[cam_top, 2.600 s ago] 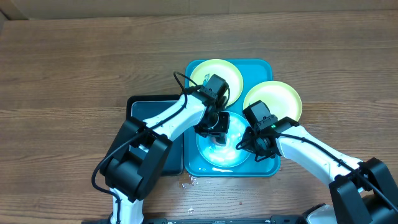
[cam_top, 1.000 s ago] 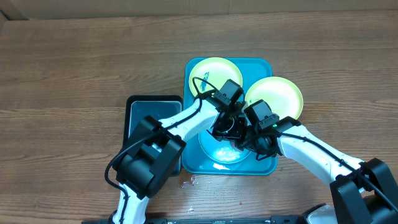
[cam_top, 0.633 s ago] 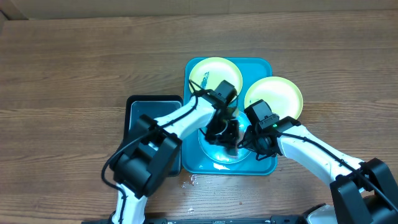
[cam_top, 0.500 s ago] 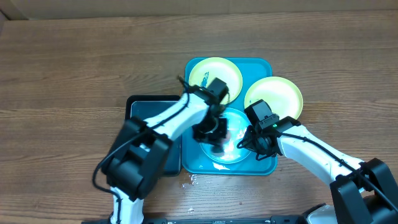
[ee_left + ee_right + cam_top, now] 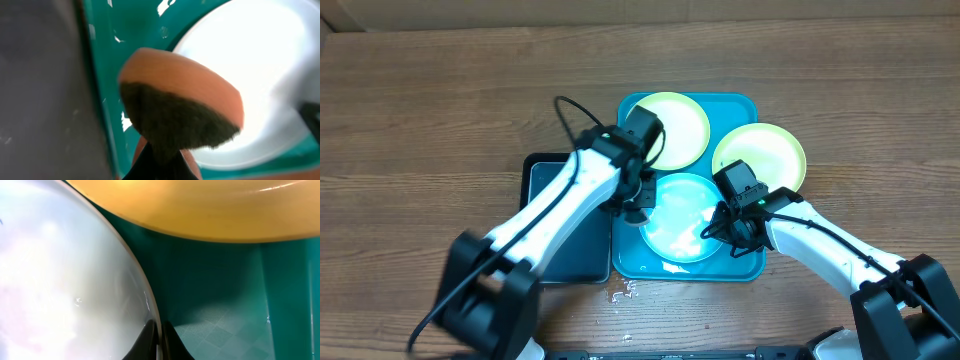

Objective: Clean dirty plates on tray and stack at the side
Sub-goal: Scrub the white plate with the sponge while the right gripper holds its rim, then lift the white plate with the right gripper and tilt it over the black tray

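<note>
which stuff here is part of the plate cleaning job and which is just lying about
Job:
pale blue-white round plate
two pale yellow-green round plates
turquoise rectangular plastic tray
orange sponge with dark scouring face, in left gripper
right gripper, pinching the blue-white plate's rim

Lying about:
black rectangular basin, untouched

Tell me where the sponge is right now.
Left wrist view: the sponge is pinched in the left pincer, above the blue tray at its left edge, between the black basin and the pale plate.

No writing, label, brand or number can be read on the turquoise-blue rectangular plastic tray [image 5: 742,108] or the small round shallow plates [image 5: 760,158].
</note>
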